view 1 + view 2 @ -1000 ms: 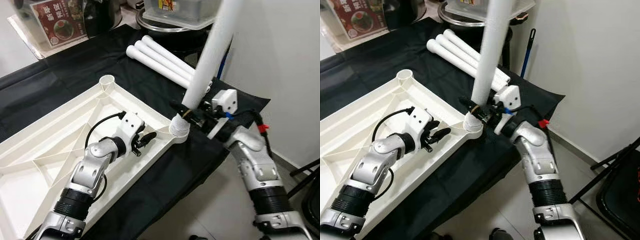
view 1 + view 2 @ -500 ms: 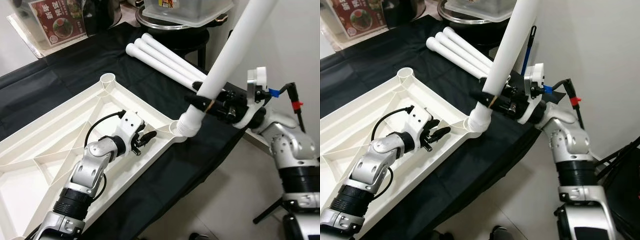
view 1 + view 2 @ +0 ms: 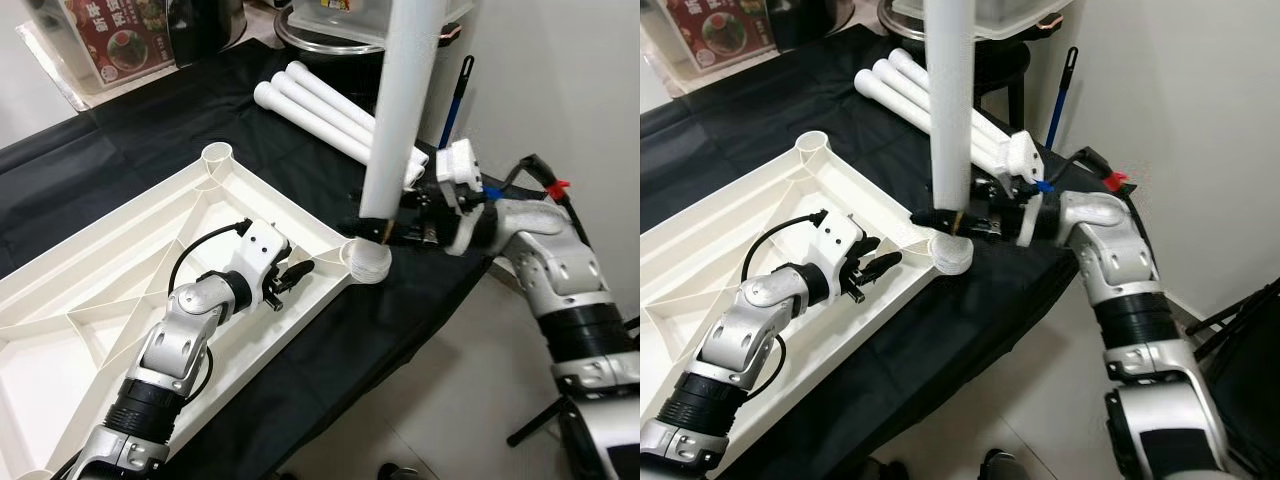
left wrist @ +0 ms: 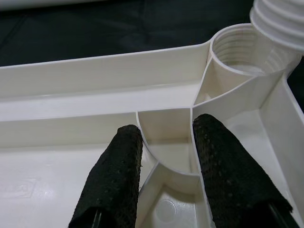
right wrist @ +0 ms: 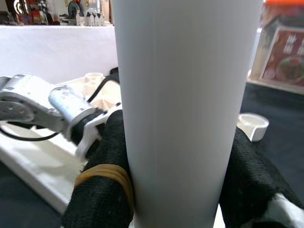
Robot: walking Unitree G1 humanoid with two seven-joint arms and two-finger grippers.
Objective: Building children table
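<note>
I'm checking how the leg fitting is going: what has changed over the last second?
The right gripper kept its hold on the white table leg and swung it from a tilt to nearly upright, its threaded end now just above the corner socket, not seated. The left gripper stayed inside the upturned tabletop near that corner. The three spare legs lie as before.

We look down on a table draped in black cloth (image 3: pixel 150 140). At its far end stand a clear box (image 3: pixel 350 15) on a dark round stand (image 3: pixel 990 62) and a picture card (image 3: pixel 115 35). A plain white wall (image 3: pixel 560 80) rises on the right, a blue-handled stick (image 3: pixel 1058 90) leaning there. Pale floor tiles (image 3: pixel 450 400) lie below.
</note>
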